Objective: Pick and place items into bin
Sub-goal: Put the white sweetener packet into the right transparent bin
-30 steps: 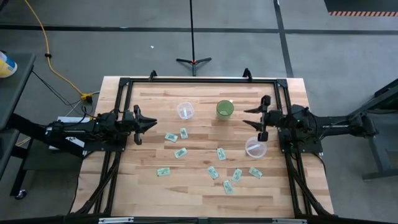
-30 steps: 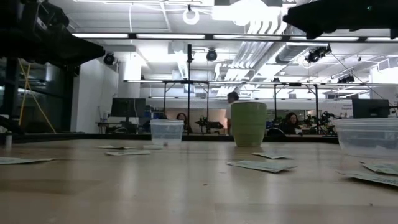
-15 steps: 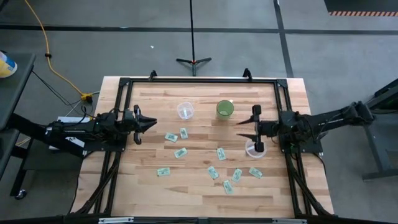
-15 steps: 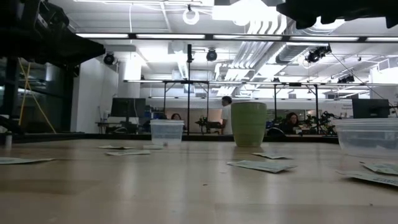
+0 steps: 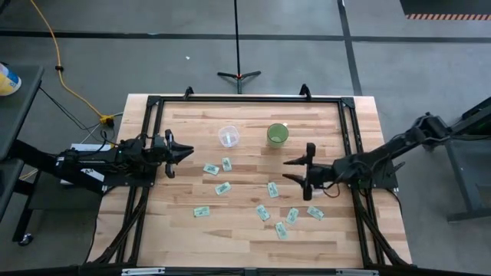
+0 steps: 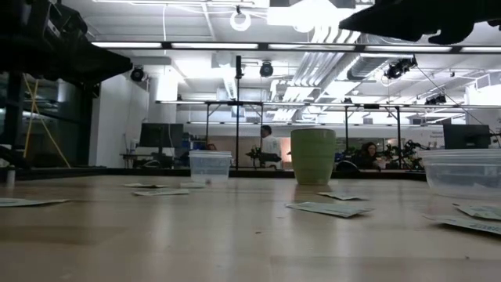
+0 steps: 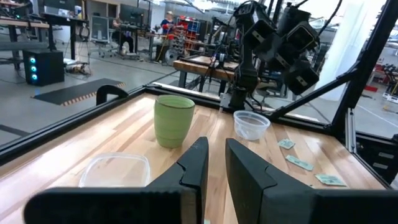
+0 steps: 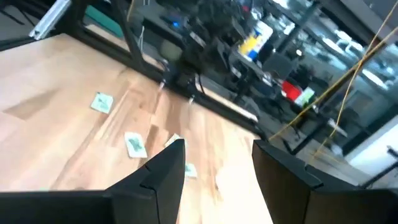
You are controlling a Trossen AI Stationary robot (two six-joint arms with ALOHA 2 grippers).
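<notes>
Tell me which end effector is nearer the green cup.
Right. The right end effector hangs just in front of the green cup, slightly to its right, above the table. The left end effector waits at the table's left edge, well beyond the clear cup.

My bench point(image 5: 245, 230) is pale wood in jointed strips, smooth with a soft satin sheen. Its frame point(image 5: 245, 99) looks like matt black metal. The green cup point(image 7: 173, 120) has a dull, matt surface. Two clear plastic cups point(image 5: 229, 136) point(image 7: 251, 124) look thin and slightly glossy. The packets point(image 5: 222, 188) seem like smooth printed paper or foil. My left gripper point(image 7: 212, 174) has matt black plastic-looking fingers point(image 7: 194, 168).
</notes>
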